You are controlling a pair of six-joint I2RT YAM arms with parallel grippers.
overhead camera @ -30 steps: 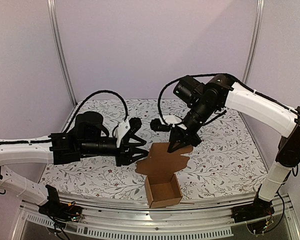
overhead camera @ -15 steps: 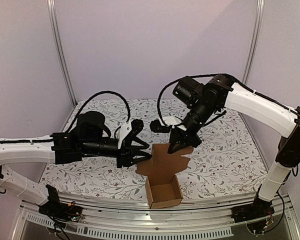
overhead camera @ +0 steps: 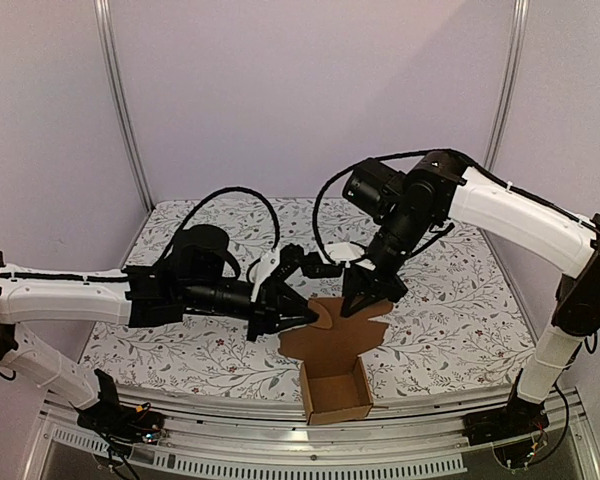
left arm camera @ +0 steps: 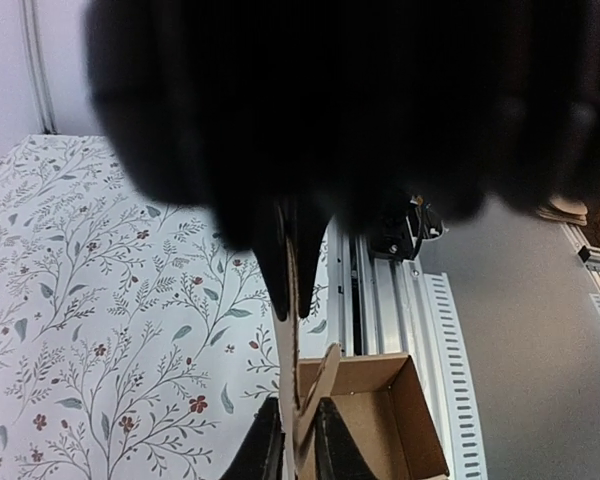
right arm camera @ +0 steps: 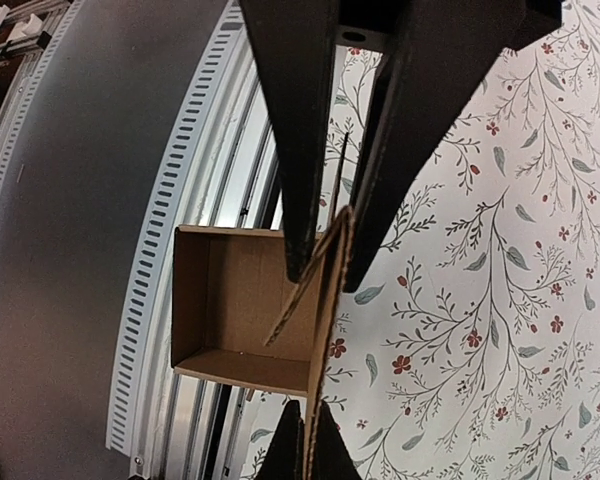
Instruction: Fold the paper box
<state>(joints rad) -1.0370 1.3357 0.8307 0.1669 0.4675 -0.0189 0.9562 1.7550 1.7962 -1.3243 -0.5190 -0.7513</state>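
Observation:
The paper box (overhead camera: 336, 396) is brown cardboard. Its open tray sits at the table's near edge, and its lid panel (overhead camera: 342, 335) stands upright behind the tray. My left gripper (overhead camera: 307, 312) is shut on the panel's left edge, by a small rounded flap. From above, my right gripper (overhead camera: 366, 297) is shut on the panel's top edge. In the left wrist view the panel runs edge-on between the left gripper (left arm camera: 294, 368), with the tray (left arm camera: 385, 410) below right. The right wrist view shows the panel pinched in the right gripper (right arm camera: 325, 340) and the tray's inside (right arm camera: 230, 295) to the left.
A floral cloth (overhead camera: 460, 300) covers the table. A slotted aluminium rail (overhead camera: 280, 442) runs along the near edge, right beside the tray. Frame posts (overhead camera: 120, 110) and purple walls close in the back and sides.
My left arm has reached right and its jaws have closed on the panel's left edge. The box has slid a little to the right. My right gripper has kept its hold on the top edge.

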